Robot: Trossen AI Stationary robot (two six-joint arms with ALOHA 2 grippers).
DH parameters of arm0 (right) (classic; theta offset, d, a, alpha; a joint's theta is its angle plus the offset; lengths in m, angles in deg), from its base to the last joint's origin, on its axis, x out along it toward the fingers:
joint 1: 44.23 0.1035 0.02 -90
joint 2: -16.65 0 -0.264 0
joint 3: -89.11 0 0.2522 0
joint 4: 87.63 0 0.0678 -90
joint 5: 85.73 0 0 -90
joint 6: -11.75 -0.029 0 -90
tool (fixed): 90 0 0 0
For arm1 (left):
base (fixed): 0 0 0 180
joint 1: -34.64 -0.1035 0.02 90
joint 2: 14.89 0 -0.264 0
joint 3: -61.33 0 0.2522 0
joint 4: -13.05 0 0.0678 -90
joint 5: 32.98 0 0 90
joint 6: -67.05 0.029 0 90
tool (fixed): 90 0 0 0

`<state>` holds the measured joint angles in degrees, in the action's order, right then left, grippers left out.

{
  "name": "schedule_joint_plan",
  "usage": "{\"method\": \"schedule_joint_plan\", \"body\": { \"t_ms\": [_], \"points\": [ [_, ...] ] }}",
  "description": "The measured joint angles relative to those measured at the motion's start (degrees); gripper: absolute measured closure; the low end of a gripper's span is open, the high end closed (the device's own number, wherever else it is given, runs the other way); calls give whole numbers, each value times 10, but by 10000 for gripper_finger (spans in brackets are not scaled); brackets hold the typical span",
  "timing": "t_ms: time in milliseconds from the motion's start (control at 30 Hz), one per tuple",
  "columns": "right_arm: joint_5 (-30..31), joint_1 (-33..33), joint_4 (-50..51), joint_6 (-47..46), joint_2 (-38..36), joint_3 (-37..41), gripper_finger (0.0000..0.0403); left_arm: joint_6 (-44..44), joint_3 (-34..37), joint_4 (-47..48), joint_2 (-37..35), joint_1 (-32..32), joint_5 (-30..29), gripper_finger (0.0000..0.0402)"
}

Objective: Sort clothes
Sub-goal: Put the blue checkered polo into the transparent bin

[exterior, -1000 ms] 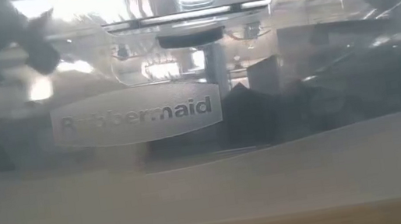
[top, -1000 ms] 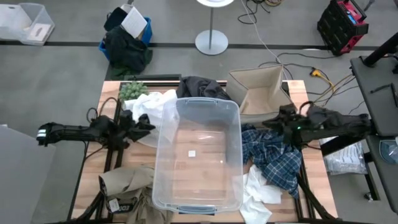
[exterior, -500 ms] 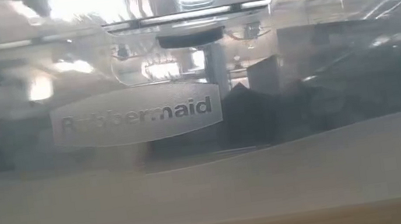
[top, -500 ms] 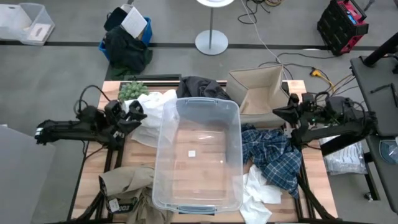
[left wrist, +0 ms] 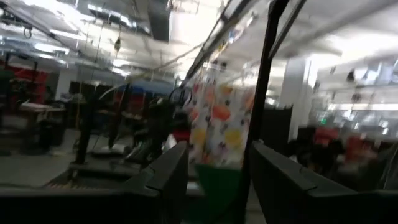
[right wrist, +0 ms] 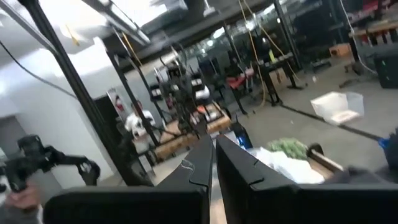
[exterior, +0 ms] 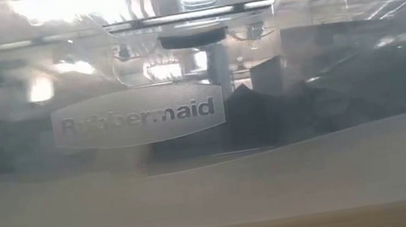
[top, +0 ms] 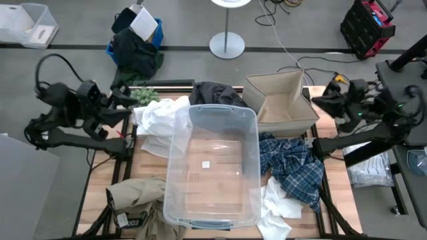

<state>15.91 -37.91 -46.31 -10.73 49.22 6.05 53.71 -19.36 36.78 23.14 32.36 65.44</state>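
A clear plastic bin (top: 175,150) stands in the middle of the table. White pieces (top: 157,121) lie heaped at its left, beside a dark grey piece (top: 215,93) at its far end. A blue-and-white plaid shirt (top: 293,167) and another white piece (top: 277,207) lie at its right. A tan khaki piece (top: 137,197) lies at the near left. My left gripper (top: 125,100) is raised over the far left corner, open and empty (left wrist: 214,180). My right gripper (top: 325,103) is raised by the far right edge, shut and empty (right wrist: 213,165).
An open tan box (top: 283,100) stands at the far right of the table. A small green plant (top: 141,95) sits at the far left corner. The low view is filled by the clear bin's near wall (exterior: 140,118). A dark bundle with a blue bag (top: 137,47) lies on the floor beyond.
Both arms have risen and drawn back from the bin. My left gripper has gone up and toward the table's far left corner, and my right gripper up and toward the far right edge. Both have tipped up from pointing slightly down to near level.
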Motion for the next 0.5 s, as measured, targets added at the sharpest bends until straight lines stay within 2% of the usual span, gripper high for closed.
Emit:
{"method": "schedule_joint_plan", "body": {
  "t_ms": [133,300,400,500],
  "points": [
    [4,0,-4,40,21,-46,390,7,-66,71,35,0,0,251],
    [5,0,16,72,72,-116,390,7,-122,74,76,0,0,251],
    [35,0,98,84,117,-173,390,5,-159,71,99,0,0,251],
    [55,0,208,78,163,-235,390,-41,-191,75,120,0,0,251]
  ]
}}
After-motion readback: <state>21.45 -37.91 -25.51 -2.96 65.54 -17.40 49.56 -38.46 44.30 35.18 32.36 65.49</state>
